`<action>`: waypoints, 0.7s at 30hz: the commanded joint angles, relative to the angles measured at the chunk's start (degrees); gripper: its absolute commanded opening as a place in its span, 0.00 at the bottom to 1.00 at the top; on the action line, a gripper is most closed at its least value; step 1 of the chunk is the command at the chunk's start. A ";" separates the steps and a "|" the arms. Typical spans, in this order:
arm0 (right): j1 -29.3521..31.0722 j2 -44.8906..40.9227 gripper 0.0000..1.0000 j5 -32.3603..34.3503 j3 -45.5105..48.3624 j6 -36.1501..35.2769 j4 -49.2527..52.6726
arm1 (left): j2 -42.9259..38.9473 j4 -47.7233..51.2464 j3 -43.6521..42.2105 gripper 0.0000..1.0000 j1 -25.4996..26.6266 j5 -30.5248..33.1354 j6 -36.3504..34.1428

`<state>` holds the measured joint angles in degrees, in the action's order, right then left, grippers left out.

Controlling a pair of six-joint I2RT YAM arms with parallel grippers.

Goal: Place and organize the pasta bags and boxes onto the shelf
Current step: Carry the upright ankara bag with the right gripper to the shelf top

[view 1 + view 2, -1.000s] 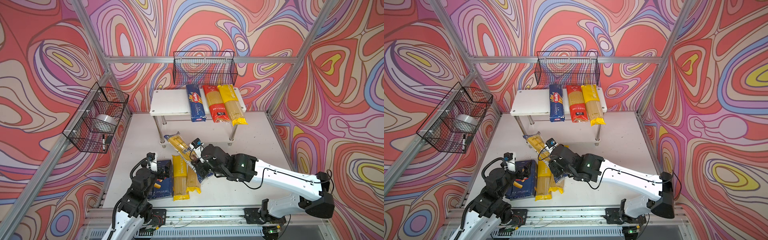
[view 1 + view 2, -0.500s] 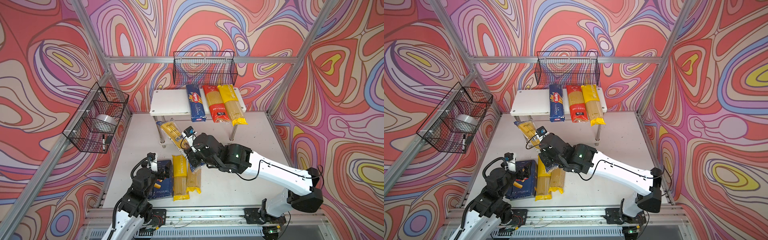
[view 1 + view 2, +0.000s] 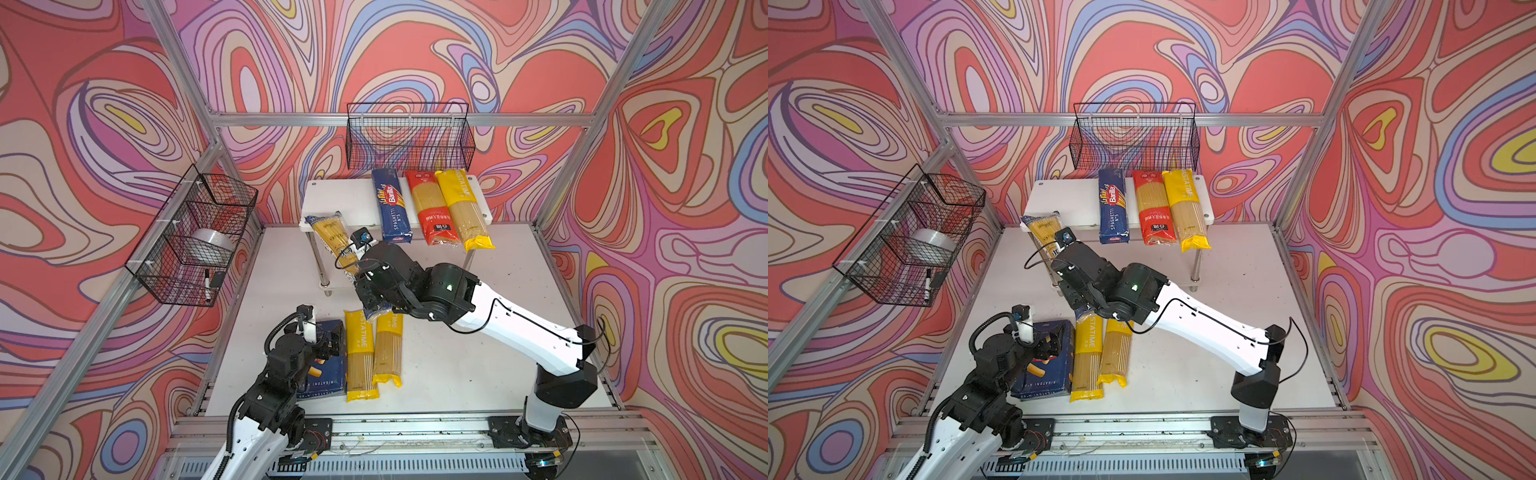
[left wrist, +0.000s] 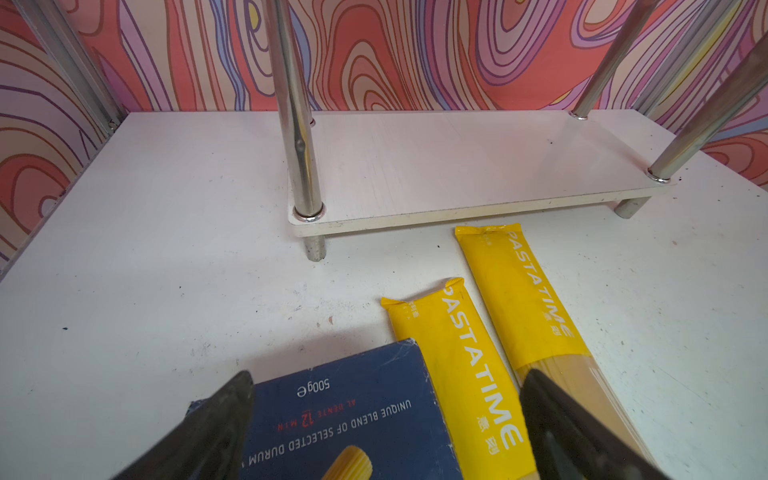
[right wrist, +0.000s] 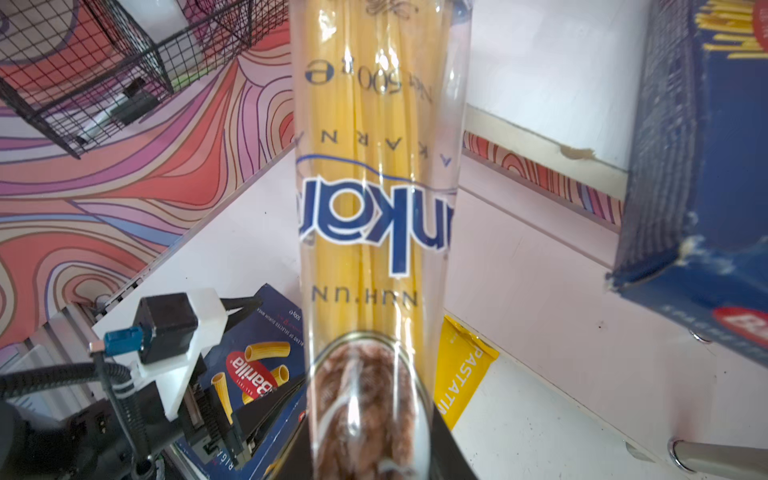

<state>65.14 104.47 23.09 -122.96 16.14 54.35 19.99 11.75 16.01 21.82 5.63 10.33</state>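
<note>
Aloft, clear spaghetti bag (image 3: 330,235) clamped in right jaws, left jaws wide over rigatoni box (image 4: 345,415).

From my remote station I count, by kind: Barilla boxes, two, namely the spaghetti box (image 3: 390,210) and the rigatoni box (image 3: 1042,374); yellow PASTATIME bags (image 3: 463,208) (image 3: 360,357) (image 3: 388,349), three; red bag (image 3: 432,212), one; clear-windowed bag (image 3: 330,232), one; bags in all, five; two-tier shelf (image 3: 340,199), one; black wire baskets (image 3: 409,137) (image 3: 195,245), two; grey tape roll (image 3: 212,241), one; marker (image 3: 206,284), one; robot arms (image 3: 519,328) (image 3: 270,399), two.
</note>
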 commanded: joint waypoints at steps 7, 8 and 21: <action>-3.97 3.37 0.00 1.65 -8.99 0.26 -4.13 | 0.32 -0.23 0.16 1.00 0.19 0.01 0.13; -3.97 3.46 0.00 2.35 -9.06 -0.08 -4.72 | 0.38 -0.23 0.23 1.00 0.21 0.03 0.13; -5.58 6.74 0.00 4.09 -14.93 -3.04 -7.09 | 2.31 -0.89 0.68 1.00 0.17 -0.82 -0.12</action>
<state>60.49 111.31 24.67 -135.06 14.11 54.89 21.82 11.73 16.01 21.82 5.43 10.31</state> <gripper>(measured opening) 0.269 0.994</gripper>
